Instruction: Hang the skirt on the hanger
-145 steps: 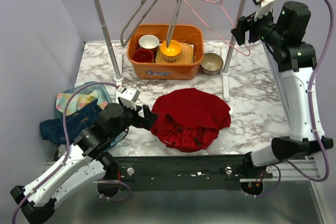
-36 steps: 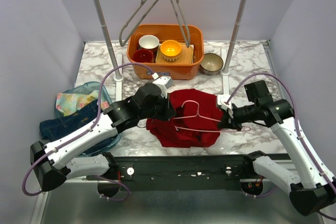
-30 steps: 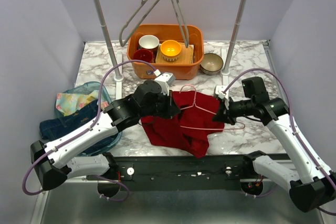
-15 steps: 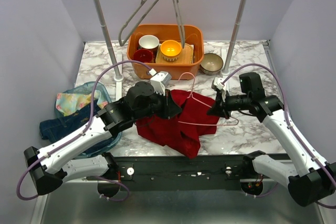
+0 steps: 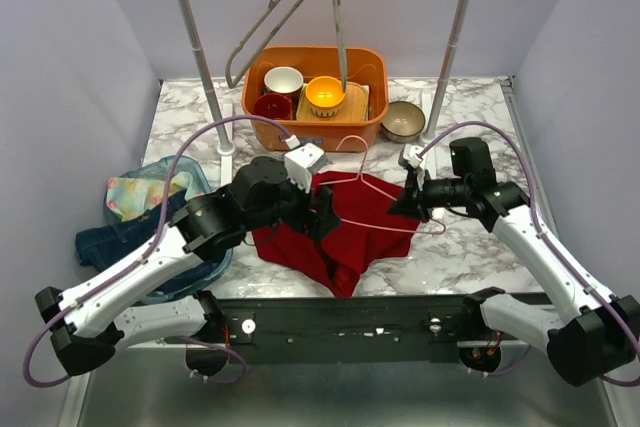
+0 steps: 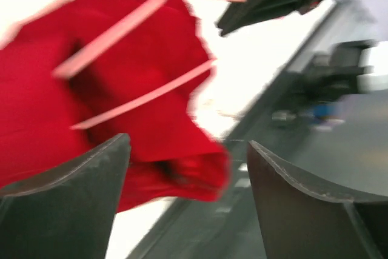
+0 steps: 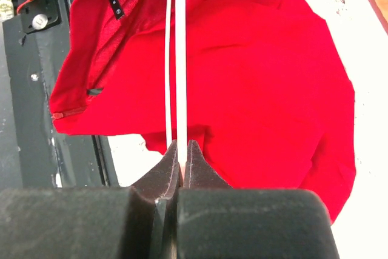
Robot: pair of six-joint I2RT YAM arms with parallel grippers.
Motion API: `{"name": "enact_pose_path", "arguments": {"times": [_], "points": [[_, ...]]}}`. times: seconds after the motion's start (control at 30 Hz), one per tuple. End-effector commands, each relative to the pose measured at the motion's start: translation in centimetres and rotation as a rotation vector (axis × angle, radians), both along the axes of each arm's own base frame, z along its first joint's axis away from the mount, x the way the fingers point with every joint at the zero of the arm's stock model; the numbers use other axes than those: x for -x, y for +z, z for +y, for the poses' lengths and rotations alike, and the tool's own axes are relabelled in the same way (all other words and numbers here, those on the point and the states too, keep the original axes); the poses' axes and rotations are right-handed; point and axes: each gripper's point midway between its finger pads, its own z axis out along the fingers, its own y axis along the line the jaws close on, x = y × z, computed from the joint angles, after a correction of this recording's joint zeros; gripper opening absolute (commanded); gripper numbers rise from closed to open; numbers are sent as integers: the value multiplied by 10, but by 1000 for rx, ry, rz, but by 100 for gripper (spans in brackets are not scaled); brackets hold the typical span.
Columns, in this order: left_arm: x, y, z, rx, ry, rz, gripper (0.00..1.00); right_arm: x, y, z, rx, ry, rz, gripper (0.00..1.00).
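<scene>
Top external view: my right pincer (image 5: 408,197) is closed tight on the wire of the hanger (image 5: 372,184), in front of the tub (image 5: 315,117) and a little to its right. I hold it so, I think, to have the hanger up off the table (image 5: 480,137), so the skirt (image 5: 330,232) can put its weight on the wire.

My left pincer (image 5: 320,212) is also in front of the tub, its fingers (image 6: 91,168) wide apart and the cloth just before them. Open like this it pulls on nothing, so by my judgement the cloth can hang free.

The skirt is in front of the tub, between my two pincers, partly lifted. It is bright red, soft and much crumpled, with one corner drooping away from the tub. The left wrist view is blurred, so I cannot say if the wire passes inside the waist or only lies on top.
</scene>
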Motion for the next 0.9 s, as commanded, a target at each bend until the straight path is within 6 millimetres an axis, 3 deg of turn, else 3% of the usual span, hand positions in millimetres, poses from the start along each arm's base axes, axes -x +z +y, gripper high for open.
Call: {"name": "enact_pose_path", "arguments": {"times": [0.0,0.17,0.37,0.47,0.6,0.73,0.87], "points": [[-28,29,72,-258,78,-377,90,-13,0,9,-34,15,-43,1],[-56,29,107,-488,88,-669,91,-16,-6,10,-25,24,-43,1],[-81,3,120,-688,-41,-868,84,-8,-6,11,-35,84,-85,1],[-98,3,120,-698,-105,-947,82,-5,-5,12,-48,106,-97,1],[-112,-6,106,-562,-226,-915,80,-7,-7,13,-39,109,-116,1],[-95,-23,72,-383,-461,-818,80,-6,-8,14,-36,116,-137,1],[-83,-34,53,-290,-606,-737,78,-3,-9,14,-38,131,-154,1]]}}
